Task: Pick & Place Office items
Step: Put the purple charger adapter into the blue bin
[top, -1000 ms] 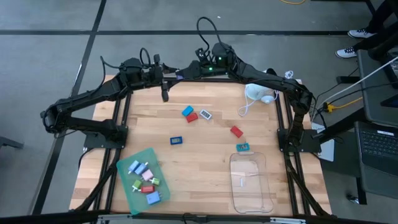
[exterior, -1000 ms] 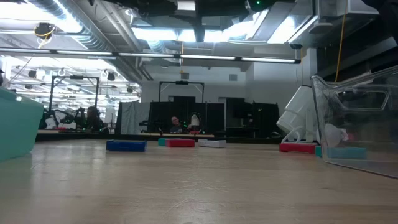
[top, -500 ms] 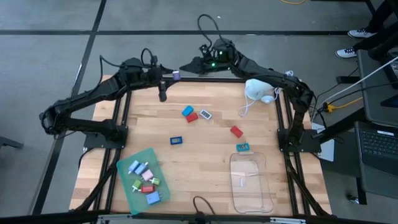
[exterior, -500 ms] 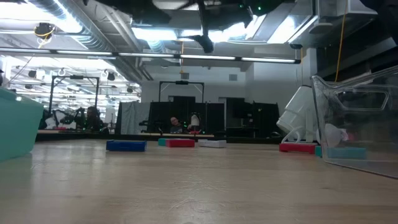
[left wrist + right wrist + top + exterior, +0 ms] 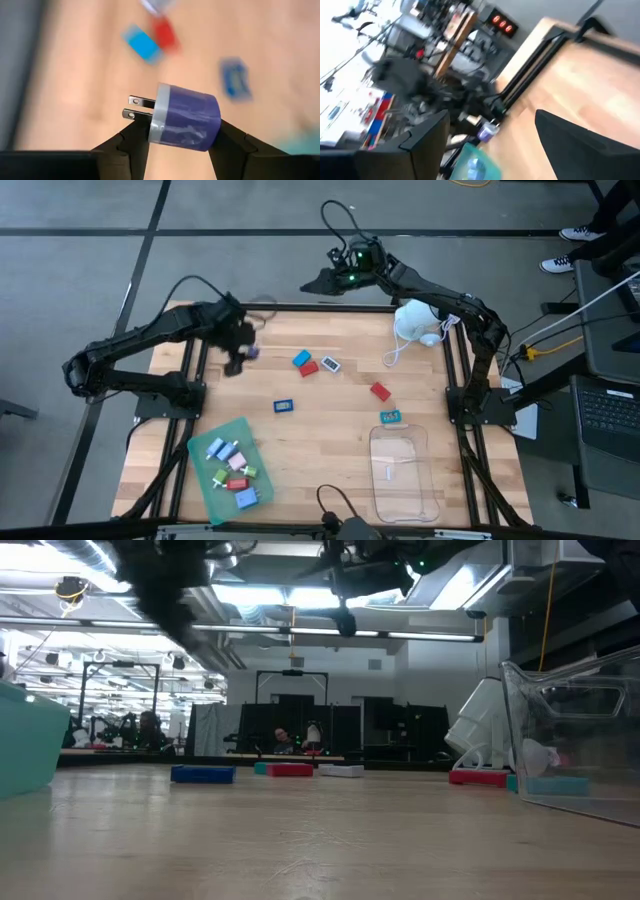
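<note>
Left gripper [image 5: 172, 145] clamps a purple plug adapter [image 5: 185, 117], prongs protruding, above the bench [image 5: 330, 480] on the far side of the green tray [image 5: 200, 455]. Right gripper [image 5: 318, 280], fingers spread wide and empty, hangs beyond the bench's far edge, well apart from that tray. Done so far, by appearance: several office items [image 5: 233, 467] lie in the green tray; the clear tray [image 5: 405, 475], beside it, seems to hold one small piece. Left: six pieces on the bench beyond the green tray, namely blue [image 5: 301, 359], red [image 5: 310, 368], white [image 5: 331, 364], another red [image 5: 380, 391], teal [image 5: 390, 416], plus a blue one [image 5: 284, 406].
</note>
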`<action>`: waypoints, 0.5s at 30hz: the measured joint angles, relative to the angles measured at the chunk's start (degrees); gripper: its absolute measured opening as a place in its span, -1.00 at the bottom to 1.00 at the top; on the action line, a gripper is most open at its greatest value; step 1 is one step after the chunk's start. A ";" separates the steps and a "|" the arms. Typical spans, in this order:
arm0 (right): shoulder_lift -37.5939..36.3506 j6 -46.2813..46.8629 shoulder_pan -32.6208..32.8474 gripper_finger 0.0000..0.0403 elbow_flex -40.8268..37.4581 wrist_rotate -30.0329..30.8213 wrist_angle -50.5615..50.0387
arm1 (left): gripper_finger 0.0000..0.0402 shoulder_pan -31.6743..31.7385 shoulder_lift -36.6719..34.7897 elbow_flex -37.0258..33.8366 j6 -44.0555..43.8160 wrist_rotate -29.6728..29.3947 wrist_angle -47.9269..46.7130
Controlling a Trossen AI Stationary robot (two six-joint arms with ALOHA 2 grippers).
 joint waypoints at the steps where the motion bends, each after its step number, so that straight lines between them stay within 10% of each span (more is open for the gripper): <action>1: -0.01 -0.22 0.11 0.46 0.00 -0.67 0.08 | -0.20 -0.99 -0.11 0.00 -0.08 0.87 -3.61; 7: -0.07 -2.10 0.47 0.41 0.00 -3.01 0.13 | -0.21 -9.18 -1.47 -0.11 -7.28 3.89 -15.09; 15: -0.07 -4.85 0.55 0.41 0.00 -8.25 0.17 | -0.21 -26.22 -3.54 -6.00 -30.56 5.08 -8.26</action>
